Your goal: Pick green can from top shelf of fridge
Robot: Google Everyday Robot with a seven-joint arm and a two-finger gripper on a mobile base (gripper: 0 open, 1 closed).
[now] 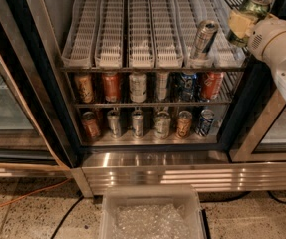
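I see the end effector (243,20) at the upper right of the fridge (147,159), clamped around the green can (256,4). The can is tilted, just past the right end of the top shelf (140,29). A silver-grey can (203,39) leans in a lane beside it.

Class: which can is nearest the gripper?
The green can, held in the gripper at upper right; the silver-grey can leans on the top shelf, ungripped.

Dim warm light; glare on steel base (152,159); pincer (244,15) top right, gripping green can (255,3).
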